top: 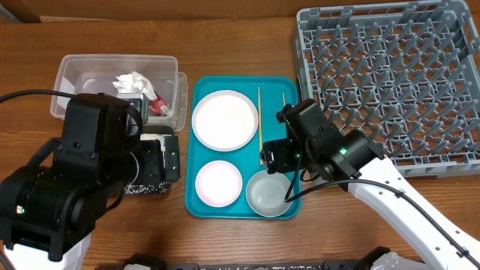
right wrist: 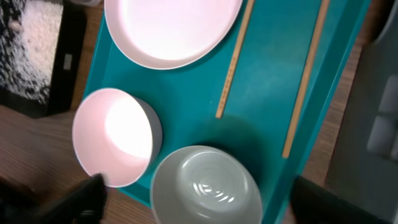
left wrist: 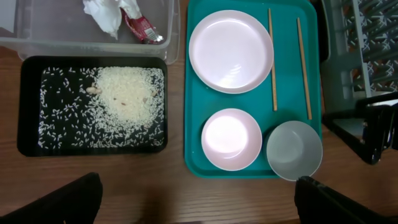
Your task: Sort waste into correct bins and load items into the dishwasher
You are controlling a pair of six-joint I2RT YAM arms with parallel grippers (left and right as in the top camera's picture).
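Fingers of the right pincer [right wrist: 198, 183] are spread wide and empty, and we see the bowl [right wrist: 217, 199] directly beneath them, at the near corner of the teal tray [right wrist: 267, 106]. Just to its left sits a pink bowl [right wrist: 115, 137]. Ahead lie the large plate [right wrist: 171, 28] and two chopsticks [right wrist: 233, 62], one ending close to the bowl's rim. The dish rack [top: 390, 82] stands to its right, past the tray's lip. The left pincer [left wrist: 196, 186], likewise released, hovers over wooden table [left wrist: 155, 199]. Ahead-left of it we find the black tray [left wrist: 31, 106] strewn with rice [left wrist: 124, 93]. Beyond that is the clear tub [left wrist: 37, 31], holding napkin [left wrist: 106, 14] and red packet [left wrist: 142, 26].
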